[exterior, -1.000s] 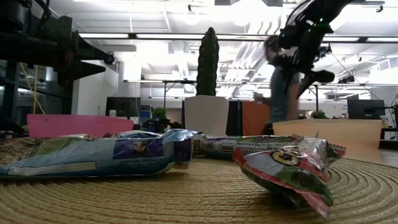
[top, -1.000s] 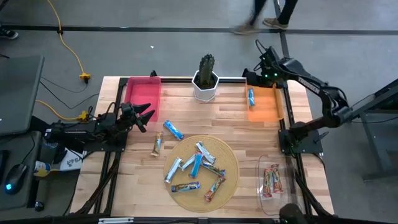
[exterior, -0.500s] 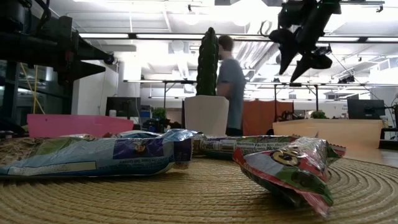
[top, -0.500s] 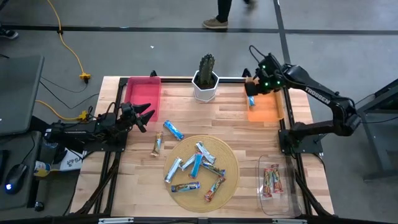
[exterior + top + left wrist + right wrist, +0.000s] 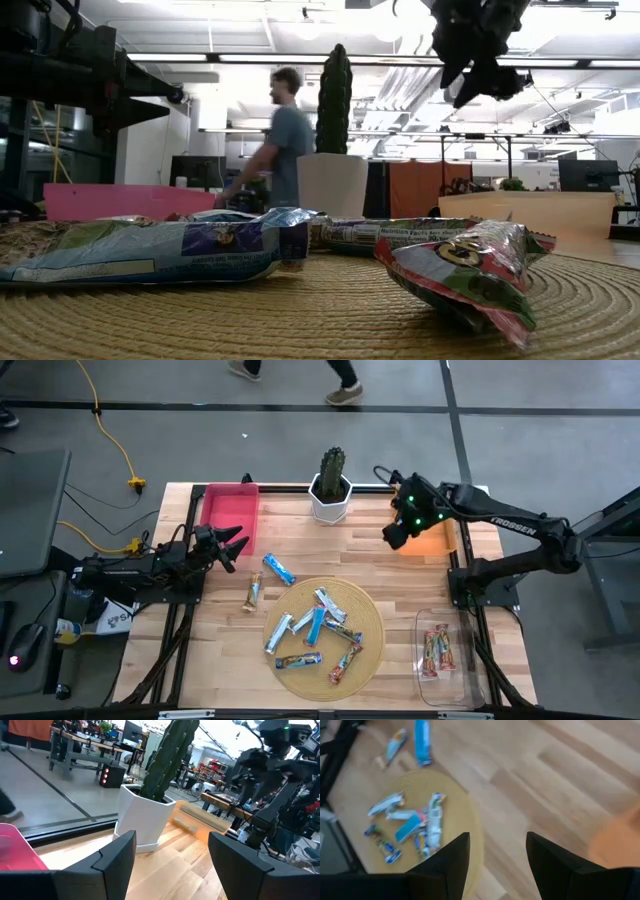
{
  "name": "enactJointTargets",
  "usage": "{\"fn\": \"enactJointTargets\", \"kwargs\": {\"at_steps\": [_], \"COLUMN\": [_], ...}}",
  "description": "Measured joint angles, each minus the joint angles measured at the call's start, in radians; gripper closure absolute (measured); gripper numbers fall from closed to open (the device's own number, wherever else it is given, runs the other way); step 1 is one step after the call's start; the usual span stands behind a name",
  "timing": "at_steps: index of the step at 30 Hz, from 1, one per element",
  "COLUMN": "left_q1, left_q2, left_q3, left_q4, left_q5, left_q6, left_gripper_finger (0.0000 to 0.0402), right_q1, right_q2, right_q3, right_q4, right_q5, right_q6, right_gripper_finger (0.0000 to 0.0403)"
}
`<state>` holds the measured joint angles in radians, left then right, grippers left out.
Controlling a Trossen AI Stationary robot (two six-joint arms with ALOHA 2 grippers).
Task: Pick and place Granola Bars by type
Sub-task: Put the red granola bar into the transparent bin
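From above, the right gripper (image 5: pixel 393 535) hangs open and empty over bare table (image 5: pixel 370 560) beside the orange bin (image 5: pixel 430 538), its arm covering much of that bin. The left gripper (image 5: pixel 238 543) waits, fingers apart and empty, by the pink bin (image 5: pixel 230 510). Most granola bars (image 5: pixel 318 622) lie heaped on the round mat (image 5: pixel 370 650); two more (image 5: pixel 279 569) lie on the wood between mat and pink bin, and some pink-red ones sit in the clear bin (image 5: pixel 437 650) at the table's right edge. The low view shows a person (image 5: pixel 285 140) walking behind the table, beside the cactus (image 5: pixel 333 100); close-up bars fill its foreground. The left wrist view looks past open fingers (image 5: pixel 112 855) to the white pot (image 5: pixel 142 817). The right wrist view is blurred; wrapper types there are hard to tell.
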<state>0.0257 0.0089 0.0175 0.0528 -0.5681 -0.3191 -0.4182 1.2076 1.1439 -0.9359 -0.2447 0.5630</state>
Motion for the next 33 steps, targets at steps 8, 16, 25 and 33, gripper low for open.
{"fn": "enactJointTargets", "kwargs": {"at_steps": [8,16,25,33], "left_q1": [0.000,0.000,0.000,0.000], "left_q2": [0.000,0.000,0.000,0.000], "left_q3": [0.000,0.000,0.000,0.000], "left_q4": [0.000,0.000,0.000,0.000], "left_q5": [0.000,0.000,0.000,0.000], "left_q6": [0.000,0.000,0.000,0.000], "left_gripper_finger": [0.0156,0.0156,0.0156,0.0156], "right_q1": [0.207,0.385,0.552,0.712], "right_q2": [0.000,0.000,0.001,0.043], "right_q3": [0.000,0.000,0.000,0.000], "right_q4": [0.176,0.423,0.622,0.682], "right_q5": [0.002,0.018,0.058,0.120], "right_q6": [0.039,0.047,-0.039,-0.266], "right_gripper_finger": [0.0224,0.0225,0.0226,0.0226]}}
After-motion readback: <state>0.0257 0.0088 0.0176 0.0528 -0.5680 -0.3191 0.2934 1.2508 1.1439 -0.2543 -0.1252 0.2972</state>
